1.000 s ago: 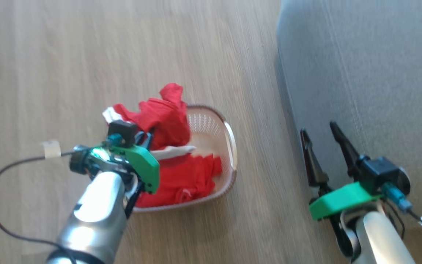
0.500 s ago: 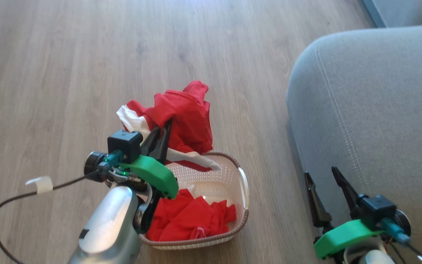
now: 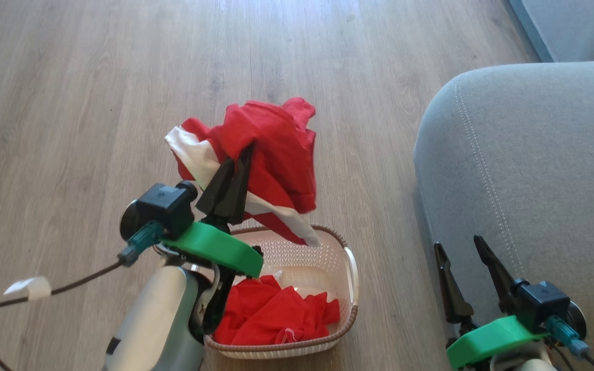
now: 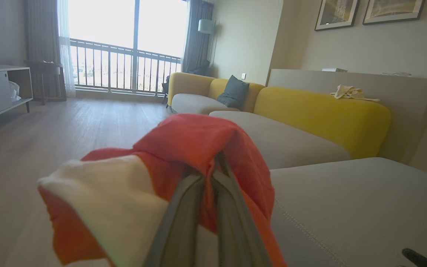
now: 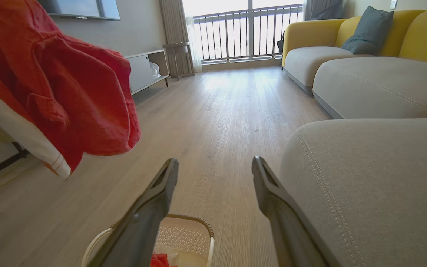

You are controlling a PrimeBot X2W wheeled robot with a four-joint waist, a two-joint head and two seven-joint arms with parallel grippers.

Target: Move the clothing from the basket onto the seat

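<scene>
The left end effector (image 3: pixel 243 159) is seen clenched on a red garment (image 3: pixel 276 149), which is pinched at a fold so that the cloth is draped over both fingers. The garment appears to be lifted clear of the basket (image 3: pixel 351 268), with its white-banded tail trailing toward five o'clock and ending above the basket's far rim. From this end effector the seat (image 3: pixel 534 170) lies at about three o'clock, well apart across a strip of bare floor (image 3: pixel 379 154). The coming move is judged to turn on this sideways gap: the garment would have to be carried toward three o'clock, high enough that the hanging tail is not caught on the cushion's rounded edge. The right end effector (image 3: pixel 457 243) is held released, fingers spread with nothing between them, at five o'clock from the garment and just beside the seat's edge. It is the nearer of the two to the seat, yet the load is borne by the left. The basket's long axis runs roughly from nine to three, and in its near half a second red garment (image 3: pixel 276 317) lies crumpled — so a further trip is judged to be needed.
</scene>
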